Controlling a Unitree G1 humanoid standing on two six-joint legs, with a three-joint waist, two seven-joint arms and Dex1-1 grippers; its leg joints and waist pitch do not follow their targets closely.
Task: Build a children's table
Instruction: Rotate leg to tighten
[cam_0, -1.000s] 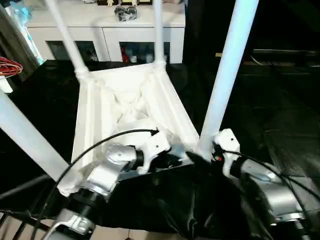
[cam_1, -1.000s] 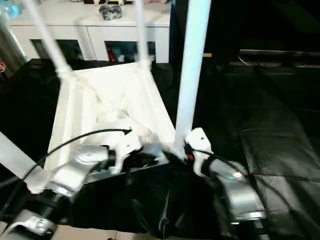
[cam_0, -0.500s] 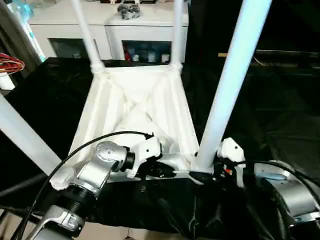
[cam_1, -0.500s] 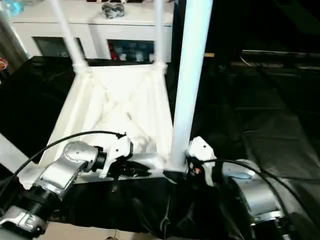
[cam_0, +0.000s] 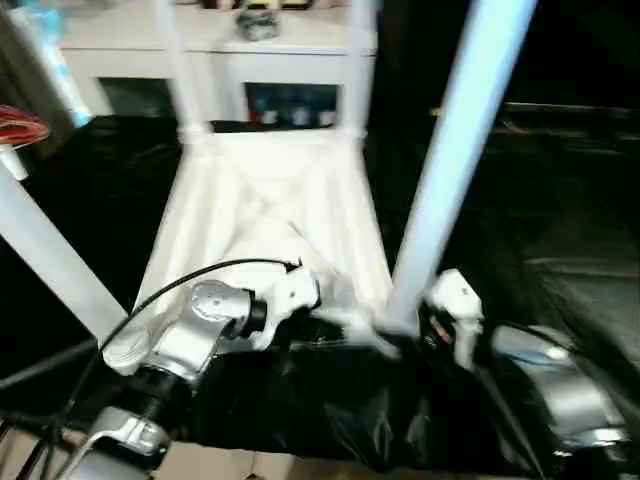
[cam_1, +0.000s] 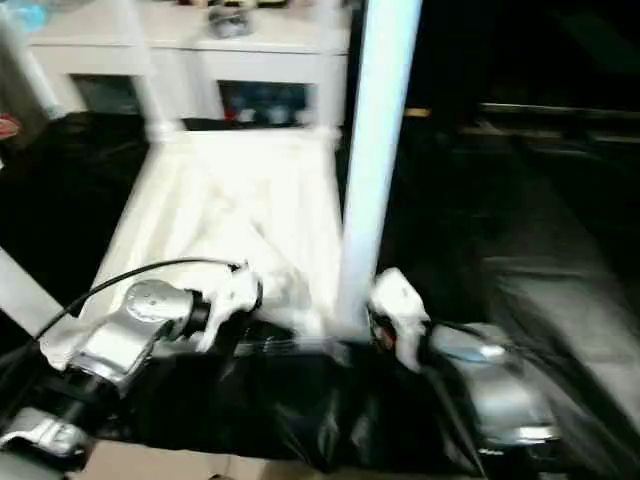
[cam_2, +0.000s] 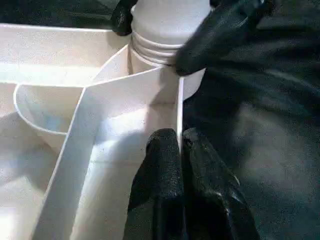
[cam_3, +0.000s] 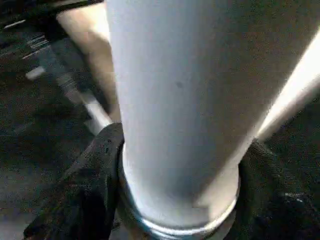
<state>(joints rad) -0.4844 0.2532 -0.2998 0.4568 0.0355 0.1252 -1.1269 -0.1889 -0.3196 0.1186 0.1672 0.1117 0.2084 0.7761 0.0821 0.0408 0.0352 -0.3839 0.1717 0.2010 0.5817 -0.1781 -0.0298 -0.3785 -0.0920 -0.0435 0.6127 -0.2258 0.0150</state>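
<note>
on my head cams the children's table (cam_0: 270, 215) lies upside down on the black sheet (cam_0: 560, 230), ribbed underside up, legs pointing up. going left to right: near-left leg (cam_0: 45, 260) slants out toward the picture's left edge, far-left leg (cam_0: 172, 70) and far-right leg (cam_0: 358, 70) rise at the far corners in front of the white cabinet (cam_0: 215, 50), near-right leg (cam_0: 455, 160) stands tall, closest to me on the right.

left gripper (cam_0: 300, 330) sits at the table's near edge, between the two near legs. head cams are too smeared there for me to read the fingers. left wrist cam fills that in: my two black fingers (cam_2: 165, 180) are pressed together, and the thin near edge wall (cam_2: 179, 120) appears to run down between the tips. i can't confirm a pinch. the same cam shows the corner socket (cam_2: 150, 62) with the ribbed collar of the near-right leg seated in it, and the other arm's black finger (cam_2: 220, 32) lying against that collar.

right gripper (cam_1: 350, 330) is at the base of the near-right leg. head cams only give me the white wrist housing (cam_0: 452, 300) just beside the leg. right wrist cam shows the grip: one black finger (cam_3: 87, 190) on each side of the leg's base (cam_3: 175, 125), both touching it, so the jaws are clamped around the leg just above the socket ring.

right of that i only see black sheet.
</note>
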